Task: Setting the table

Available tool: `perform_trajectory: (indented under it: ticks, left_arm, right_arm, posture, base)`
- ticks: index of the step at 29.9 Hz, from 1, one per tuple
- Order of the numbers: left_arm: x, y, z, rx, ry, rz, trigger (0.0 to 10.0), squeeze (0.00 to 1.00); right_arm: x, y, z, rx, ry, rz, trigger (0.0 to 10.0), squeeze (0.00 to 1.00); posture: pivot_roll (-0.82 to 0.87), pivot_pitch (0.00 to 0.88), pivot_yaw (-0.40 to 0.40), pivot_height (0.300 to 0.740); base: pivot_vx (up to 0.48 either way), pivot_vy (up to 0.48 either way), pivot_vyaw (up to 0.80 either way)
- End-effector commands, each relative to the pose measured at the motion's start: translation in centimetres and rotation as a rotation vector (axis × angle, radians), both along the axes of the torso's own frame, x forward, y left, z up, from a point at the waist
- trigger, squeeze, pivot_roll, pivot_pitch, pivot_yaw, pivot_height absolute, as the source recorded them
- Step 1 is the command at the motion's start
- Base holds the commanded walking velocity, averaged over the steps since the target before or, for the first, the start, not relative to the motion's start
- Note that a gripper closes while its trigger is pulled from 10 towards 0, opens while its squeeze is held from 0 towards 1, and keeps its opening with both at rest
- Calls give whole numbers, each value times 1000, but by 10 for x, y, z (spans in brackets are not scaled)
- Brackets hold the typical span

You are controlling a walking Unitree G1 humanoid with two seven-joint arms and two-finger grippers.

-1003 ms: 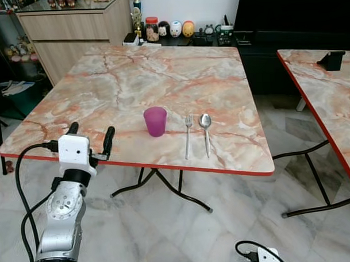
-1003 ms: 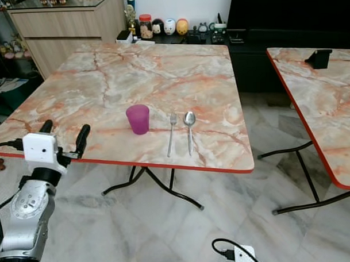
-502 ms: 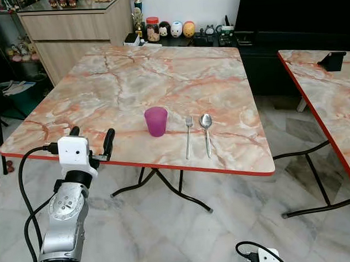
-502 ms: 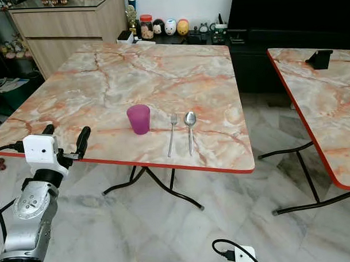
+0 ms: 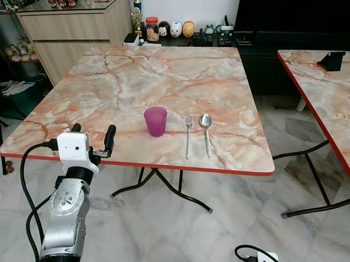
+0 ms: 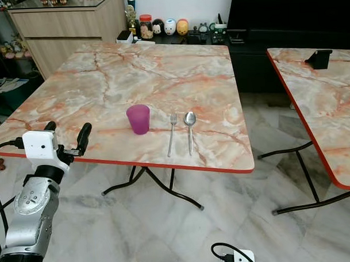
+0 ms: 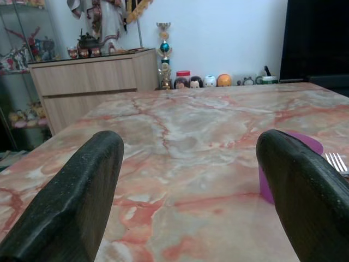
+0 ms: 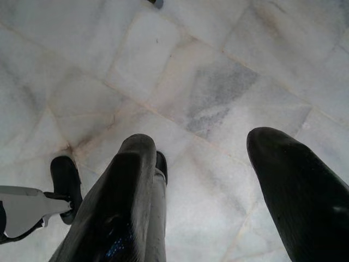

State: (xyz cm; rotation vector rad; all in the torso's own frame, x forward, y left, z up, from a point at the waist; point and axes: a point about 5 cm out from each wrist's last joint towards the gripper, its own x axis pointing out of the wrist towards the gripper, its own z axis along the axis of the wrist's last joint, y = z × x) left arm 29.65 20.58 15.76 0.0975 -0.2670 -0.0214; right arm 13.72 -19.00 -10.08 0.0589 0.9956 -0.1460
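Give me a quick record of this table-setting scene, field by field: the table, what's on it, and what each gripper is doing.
table: marble-pattern top with red edge
cup: purple cup, upright, near the front edge
fork: fork, just right of the cup, lying flat
spoon: spoon, right of the fork, parallel to it
left gripper: left gripper, open, empty, at the table's front-left edge, left of the cup
right gripper: right gripper, open, empty, hanging low over the marble floor

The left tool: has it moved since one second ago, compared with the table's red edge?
Yes, slightly. The left tool has edged forward over the table's red edge, towards the purple cup; its fingers remain open and empty.
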Motion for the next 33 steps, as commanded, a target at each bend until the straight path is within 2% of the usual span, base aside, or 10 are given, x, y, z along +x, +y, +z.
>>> perform_trajectory:
  ticks: [1,6,12,20,23,27,33]
  left_arm:
    - [1,1,2,-8,7,-4,10000,0]
    - [1,2,3,-12,8,0,10000,0]
    - [1,3,3,-16,4,2,10000,0]
    - [2,4,6,-22,-1,2,10000,0]
    - [2,4,6,-24,-3,4,10000,0]
    - [2,5,6,-26,-4,4,10000,0]
    - [2,4,7,-30,-5,1,10000,0]
  right_arm:
    - [5,1,1,8,-14,-10,10000,0]
    - [16,0,6,6,-52,-12,10000,0]
    - [30,13,10,7,-73,6,10000,0]
    - [23,5,8,3,-52,-4,10000,0]
    - [20,-1,8,6,-52,-12,10000,0]
    - [17,-8,8,-3,-62,-17,10000,0]
    - [16,-9,8,-4,-64,-14,10000,0]
  posture:
    - [43,0,-12,740]
    - [47,0,-14,740]
    - [47,0,-14,740]
    - [47,0,-14,740]
    - [47,0,-14,740]
    - [46,0,-15,740]
    - [46,0,-16,740]
  base:
    - [0,0,-756]
    - [0,0,-145]
    - [0,0,0]
    - [0,0,0]
    - [0,0,-688]
    - [263,0,-172]
    - [276,0,0]
